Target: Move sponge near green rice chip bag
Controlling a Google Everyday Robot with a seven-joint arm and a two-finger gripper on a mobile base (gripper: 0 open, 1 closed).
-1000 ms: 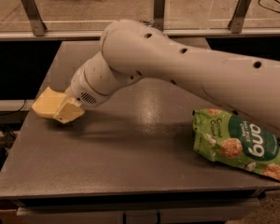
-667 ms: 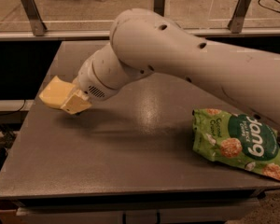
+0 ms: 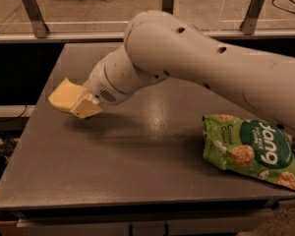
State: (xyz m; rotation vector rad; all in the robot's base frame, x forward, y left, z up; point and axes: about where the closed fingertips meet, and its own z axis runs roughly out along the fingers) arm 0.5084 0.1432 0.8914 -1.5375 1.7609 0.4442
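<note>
Sponge (image 3: 63, 93): pale yellow foam block at left of centre, over the left part of the table. It is tilted, its far corner pointing to the left edge of the frame, and appears lifted off the surface, with a dark shadow on the table just below and to its right.
Gripper (image 3: 78, 102): left of centre, at the arm's tip, clamped on the sponge. One squarish cream finger (image 3: 86, 108) presses against the sponge's lower right side; the other finger is hidden behind the foam.
Wrist (image 3: 113, 80): rounded white housing with a small vent grille, directly behind the gripper and angled down to the left.
Arm (image 3: 196, 58): thick white tube entering from the right edge, running up and left across the middle of the frame to a bulging elbow at top centre, then bending down and left to the wrist. Small dark holes dot its upper side.
Bag (image 3: 248, 149): crinkled bright green pouch lying flat at lower right, near the table's right front corner. It has a dark green round logo, white lettering and pictures of round snacks. It is well apart from the sponge, and the arm passes above its far side.
Table (image 3: 137, 166): grey speckled top, filling most of the frame.
Rail (image 3: 64, 35): pale bar across the top behind the table, with slanted metal posts (image 3: 33, 14).
</note>
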